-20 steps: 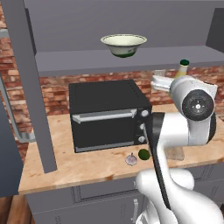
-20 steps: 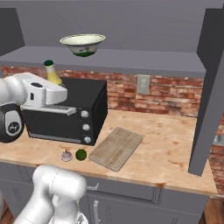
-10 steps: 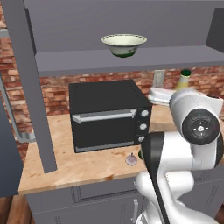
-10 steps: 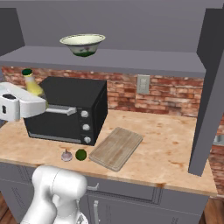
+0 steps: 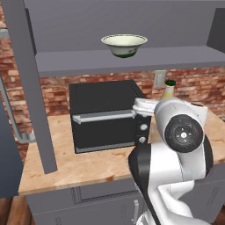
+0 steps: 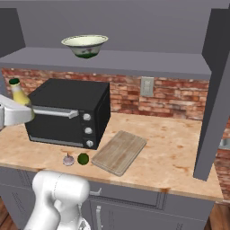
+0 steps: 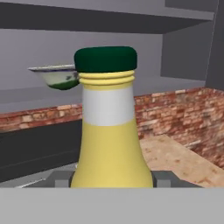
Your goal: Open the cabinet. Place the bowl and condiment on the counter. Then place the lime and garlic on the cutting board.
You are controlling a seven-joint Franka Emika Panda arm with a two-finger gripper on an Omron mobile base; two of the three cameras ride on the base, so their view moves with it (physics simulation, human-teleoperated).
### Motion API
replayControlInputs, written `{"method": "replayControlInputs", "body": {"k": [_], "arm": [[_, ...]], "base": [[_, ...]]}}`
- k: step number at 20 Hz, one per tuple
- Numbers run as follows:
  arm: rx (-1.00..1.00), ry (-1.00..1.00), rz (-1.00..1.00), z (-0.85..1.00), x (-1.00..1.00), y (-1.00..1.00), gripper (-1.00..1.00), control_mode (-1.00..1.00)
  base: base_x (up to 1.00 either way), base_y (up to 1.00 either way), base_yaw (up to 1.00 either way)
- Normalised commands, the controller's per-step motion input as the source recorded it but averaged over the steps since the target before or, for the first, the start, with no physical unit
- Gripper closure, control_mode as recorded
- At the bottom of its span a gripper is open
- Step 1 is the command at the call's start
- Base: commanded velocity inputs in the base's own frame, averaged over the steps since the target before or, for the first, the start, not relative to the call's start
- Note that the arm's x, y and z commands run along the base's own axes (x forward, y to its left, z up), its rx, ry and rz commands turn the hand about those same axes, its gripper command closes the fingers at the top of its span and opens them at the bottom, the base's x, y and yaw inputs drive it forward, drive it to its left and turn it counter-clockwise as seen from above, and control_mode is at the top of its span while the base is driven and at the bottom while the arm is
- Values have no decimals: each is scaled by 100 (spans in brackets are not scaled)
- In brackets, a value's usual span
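A: What do the 3 views show of materials and shapes?

B: The condiment [image 7: 109, 127] is a slim, smooth yellow bottle with a ribbed neck, a pale band and a rounded dark green cap. It stands upright between the 2 finger tips of the gripper [image 7: 110, 178], which clasp its lower body on either side, above the counter [image 6: 179, 148]. The right base view places the bottle [image 6: 19, 95] at the left end of the black oven [image 6: 69, 112]. The bowl [image 6: 84, 46], cream-white with a flared rim and dark green base, sits on the flat grey shelf of the open cabinet [image 6: 134, 60]. The counter is tan with marbled grain and a thick edge; a brick wall [image 6: 179, 96] rises behind it.

A: And the smaller items?

B: The cutting board [image 6: 119, 152], a thin rectangle of grained wood, lies at an angle beside the oven. The round dark green lime [image 6: 83, 158] and the pale, pointed garlic [image 6: 68, 159] rest on the counter just in front of the oven, close together and off the board.

A: What is hidden or cut off?

B: In the left base view the arm covers most of the bottle, leaving the cap [image 5: 170, 83] and neck. In the hand view the bottle's base is cut off at the bottom.
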Motion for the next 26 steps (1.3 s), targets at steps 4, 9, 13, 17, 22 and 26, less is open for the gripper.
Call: {"method": "replayControlInputs", "body": {"k": [4,9,13,17,22,26], "arm": [[0,0,11,-48,1,13,100,-100],[0,-1,14,-23,-23,0,100,-100],[0,-7,10,-26,-47,6,100,-100],[0,-9,6,-34,-55,20,100,-100],[-1,-8,2,-44,-45,33,100,-100],[-1,-6,0,-45,-41,33,100,-100]], "base": [[0,0,0],[0,0,0],[0,0,0],[0,0,0],[0,0,0],[0,0,0]]}}
